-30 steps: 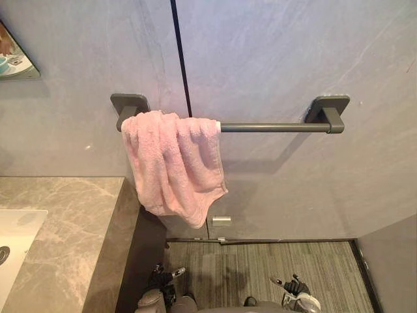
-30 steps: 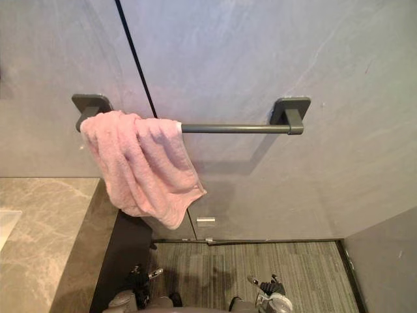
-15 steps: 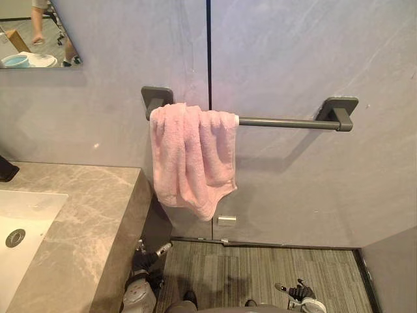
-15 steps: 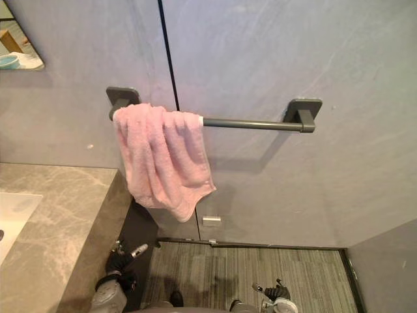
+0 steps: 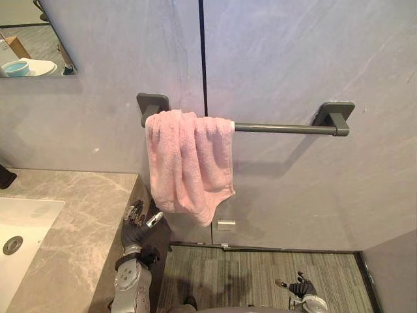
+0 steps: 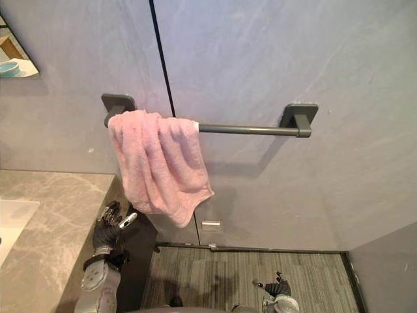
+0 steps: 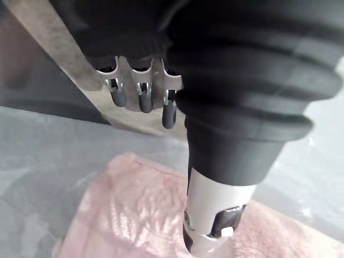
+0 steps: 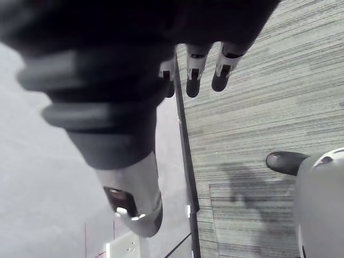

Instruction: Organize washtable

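A pink towel [image 5: 189,163] hangs bunched over the left end of a dark grey wall rail [image 5: 287,128]. Its lower corner droops beside the end of the marble washtable [image 5: 78,222]. My left hand [image 5: 135,223] is raised beside the counter's end, just below and left of the towel, with its fingers relaxed and holding nothing. In the left wrist view the towel [image 7: 140,215] lies past the straight fingers [image 7: 141,99] and the thumb. My right hand [image 5: 298,288] hangs low over the floor with its fingers loosely open.
A white basin [image 5: 19,228] with a drain is set into the counter at the far left. A mirror [image 5: 32,49] is at the upper left. A wall socket [image 5: 225,224] sits below the towel. Striped grey flooring [image 5: 260,277] lies underneath.
My left hand has risen from floor level to beside the counter's end, close under the towel. The camera has shifted a little; the towel has stayed on the rail.
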`<state>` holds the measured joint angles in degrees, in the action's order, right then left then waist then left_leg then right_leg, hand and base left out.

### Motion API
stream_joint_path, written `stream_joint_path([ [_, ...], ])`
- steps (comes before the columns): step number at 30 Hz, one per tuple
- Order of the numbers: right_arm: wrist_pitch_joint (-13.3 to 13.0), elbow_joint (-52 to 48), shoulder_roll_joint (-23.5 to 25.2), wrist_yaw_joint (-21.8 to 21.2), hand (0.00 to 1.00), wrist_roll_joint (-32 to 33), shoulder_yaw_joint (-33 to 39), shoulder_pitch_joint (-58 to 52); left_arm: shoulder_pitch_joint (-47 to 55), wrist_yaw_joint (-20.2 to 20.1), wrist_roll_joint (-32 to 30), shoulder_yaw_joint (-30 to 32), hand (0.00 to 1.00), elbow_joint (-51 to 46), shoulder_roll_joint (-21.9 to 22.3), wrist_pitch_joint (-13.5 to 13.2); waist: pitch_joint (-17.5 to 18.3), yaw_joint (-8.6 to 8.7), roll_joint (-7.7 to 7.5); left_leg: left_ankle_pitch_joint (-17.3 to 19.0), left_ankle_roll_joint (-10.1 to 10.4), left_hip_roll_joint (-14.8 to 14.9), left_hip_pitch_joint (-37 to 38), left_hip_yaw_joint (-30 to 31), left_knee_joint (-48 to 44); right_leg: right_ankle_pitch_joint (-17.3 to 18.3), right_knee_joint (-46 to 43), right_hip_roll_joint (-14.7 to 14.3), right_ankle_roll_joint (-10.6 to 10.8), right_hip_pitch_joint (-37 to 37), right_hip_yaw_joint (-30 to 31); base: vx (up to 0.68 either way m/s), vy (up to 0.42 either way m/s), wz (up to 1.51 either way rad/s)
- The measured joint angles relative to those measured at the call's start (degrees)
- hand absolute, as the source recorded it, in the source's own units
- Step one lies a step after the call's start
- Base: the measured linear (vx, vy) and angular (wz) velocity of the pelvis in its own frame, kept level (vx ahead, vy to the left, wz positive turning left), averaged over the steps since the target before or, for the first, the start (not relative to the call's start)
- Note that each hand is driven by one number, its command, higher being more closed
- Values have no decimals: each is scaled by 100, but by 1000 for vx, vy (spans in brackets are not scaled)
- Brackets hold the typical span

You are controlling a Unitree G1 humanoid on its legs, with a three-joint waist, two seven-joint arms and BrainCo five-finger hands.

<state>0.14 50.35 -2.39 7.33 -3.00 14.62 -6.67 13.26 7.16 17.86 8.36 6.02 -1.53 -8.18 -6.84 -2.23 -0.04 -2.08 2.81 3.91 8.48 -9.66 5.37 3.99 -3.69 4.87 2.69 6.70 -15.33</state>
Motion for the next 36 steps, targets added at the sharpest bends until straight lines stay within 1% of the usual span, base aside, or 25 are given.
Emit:
stream_joint_path([
  [2, 1, 10, -36, -9, 0, -17, -13, 8, -58, -79, -5, -11, 0, 0, -109, -1, 6, -2, -2, 0, 0, 2, 7, 0, 1, -1, -2, -4, -1, -5, 15, -47, -1, -2],
  [3, 1, 20, -61, -11, 0, -70, -16, 28, -81, -87, -14, -42, 0, 0, -215, -5, 9, 5, -5, 0, 0, 2, 20, -2, 3, 0, 0, -6, -2, -15, 29, -54, 0, -2],
  [7, 13, 263, -178, -18, 0, -119, -143, 27, -90, -78, -97, -91, 0, 0, -364, -43, 115, 21, -6, 1, 0, 2, -31, -27, 6, 0, 16, -12, -2, -103, 91, -27, 3, -6],
  [9, 16, 291, -205, -18, 0, -167, -146, 27, -99, -73, -210, -101, 0, 0, -448, -121, 126, 74, 7, 1, 0, -1, -46, -25, 6, -7, 59, -20, -9, -100, 108, 0, 0, 0],
  [11, 16, 298, -215, -19, 0, -191, -146, 63, -100, -68, -256, -101, 0, 1, -523, -122, 129, 134, 10, 1, 0, -1, -60, -18, 6, -15, 86, -28, -17, -101, 110, 0, 0, 0],
  [12, 14, 341, -239, -24, 0, -202, -146, 90, -111, -73, -275, -101, 0, 1, -603, -122, 132, 136, 11, 4, -1, 1, -60, -9, 6, -25, 95, -40, -26, -100, 127, 15, -7, -4],
  [17, 16, 501, -323, -34, 0, -209, -143, 205, -250, -81, -289, -103, 0, 19, -738, -121, 139, 135, 13, 11, -2, 12, -83, 23, 6, -100, 202, -73, -47, -98, 175, 13, -8, -7],
  [21, 16, 505, -376, -133, 0, -206, -144, 274, -492, -90, -297, -134, 0, 160, -921, -120, 139, 147, 13, 13, -3, 8, -79, 28, 9, -107, 205, -72, -52, -99, 185, -1, -1, -1],
  [23, 16, 505, -393, -135, 0, -207, -144, 289, -595, -91, -456, -150, 0, 279, -957, -119, 140, 153, 11, 13, -3, 6, -82, 30, 12, -122, 229, -72, -48, -97, 191, 0, 0, 0],
  [24, 16, 505, -396, -136, 0, -207, -144, 290, -599, -93, -489, -157, 100, 303, -968, -119, 140, 159, 11, 13, -3, 5, -85, 30, 13, -128, 239, -72, -46, -96, 193, 0, 0, 0],
  [32, 25, 506, -488, -136, 0, -208, -141, 302, -733, -118, -501, -387, 100, 538, -1088, -115, 142, 198, 8, 12, -4, -10, -160, 31, 13, -230, 413, -80, -48, -102, 205, 0, 0, 0],
  [36, 26, 506, -489, -136, 0, -207, -140, 375, -737, -194, -499, -392, 100, 538, -1091, -115, 144, 304, 5, 12, -4, -10, -161, 31, 13, -261, 455, -88, -53, -99, 233, -6, 0, -4],
])
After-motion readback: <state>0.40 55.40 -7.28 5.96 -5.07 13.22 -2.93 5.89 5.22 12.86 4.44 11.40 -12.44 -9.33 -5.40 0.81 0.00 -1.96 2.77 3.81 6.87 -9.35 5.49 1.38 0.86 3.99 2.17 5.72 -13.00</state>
